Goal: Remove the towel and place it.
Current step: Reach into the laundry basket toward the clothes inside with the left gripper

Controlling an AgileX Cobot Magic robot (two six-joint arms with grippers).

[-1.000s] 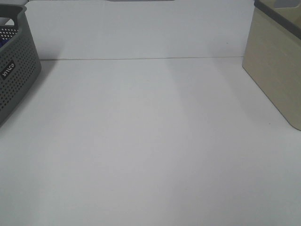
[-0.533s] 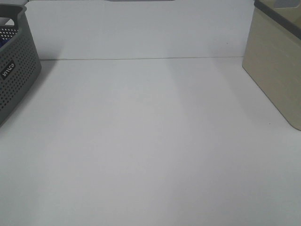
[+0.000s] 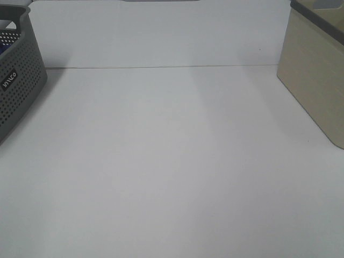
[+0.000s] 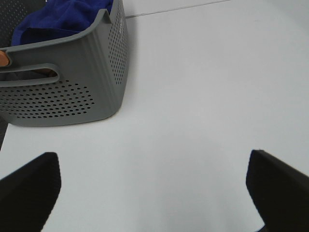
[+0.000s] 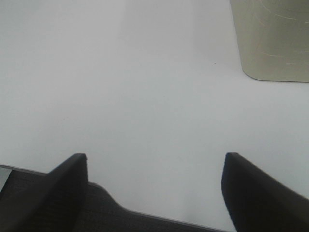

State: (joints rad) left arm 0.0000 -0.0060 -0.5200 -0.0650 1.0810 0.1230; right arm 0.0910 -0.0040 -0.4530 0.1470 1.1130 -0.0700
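Note:
The towel (image 4: 63, 17) is a deep blue fuzzy cloth bunched inside the grey perforated basket (image 4: 72, 92); in the exterior high view only a sliver of the towel (image 3: 4, 48) shows inside the grey basket (image 3: 19, 80) at the far left. My left gripper (image 4: 154, 186) stands open over bare table short of the basket, nothing between its black fingers (image 4: 29, 186). My right gripper (image 5: 154, 186) is open too, above the table's near edge, empty. Neither gripper appears in the exterior high view.
A beige bin (image 3: 317, 70) stands at the right side of the white table (image 3: 172, 161), also seen in the right wrist view as a beige bin (image 5: 270, 38). Something orange (image 4: 4, 59) shows at the grey basket's rim, above the handle slot.

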